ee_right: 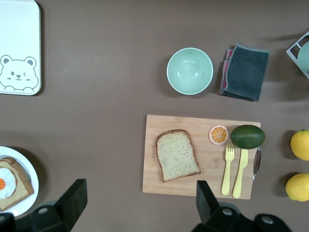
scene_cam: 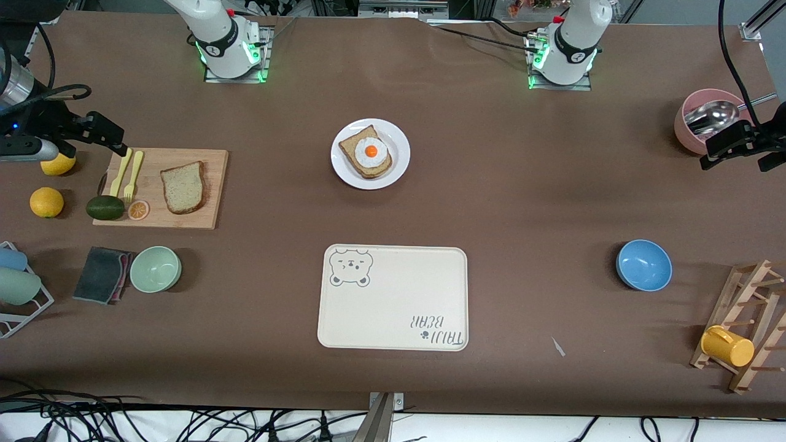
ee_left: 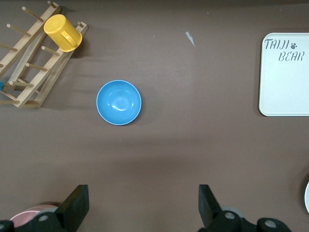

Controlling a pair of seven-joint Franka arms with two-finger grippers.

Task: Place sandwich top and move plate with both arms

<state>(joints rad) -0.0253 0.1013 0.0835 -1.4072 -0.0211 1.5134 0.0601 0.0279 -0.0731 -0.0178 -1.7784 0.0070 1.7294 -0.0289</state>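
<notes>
Tan bread top (scene_cam: pixel 183 187) lies on the board (scene_cam: pixel 161 188), well apart at eight o'clock from the plate (scene_cam: pixel 370 153) with egg toast (scene_cam: pixel 366 152), so nothing is stacked yet. Right pincer (scene_cam: pixel 101 136) hangs released over the board's edge for the pick; left pincer (scene_cam: pixel 734 145), also released, waits beside the pink bowl (scene_cam: pixel 706 127).

Place: my lab bench | proof: bolted arm bases (scene_cam: pixel 233 58), aluminium framing (scene_cam: pixel 402 8), cable tangle (scene_cam: pixel 92 417), toy food.
</notes>
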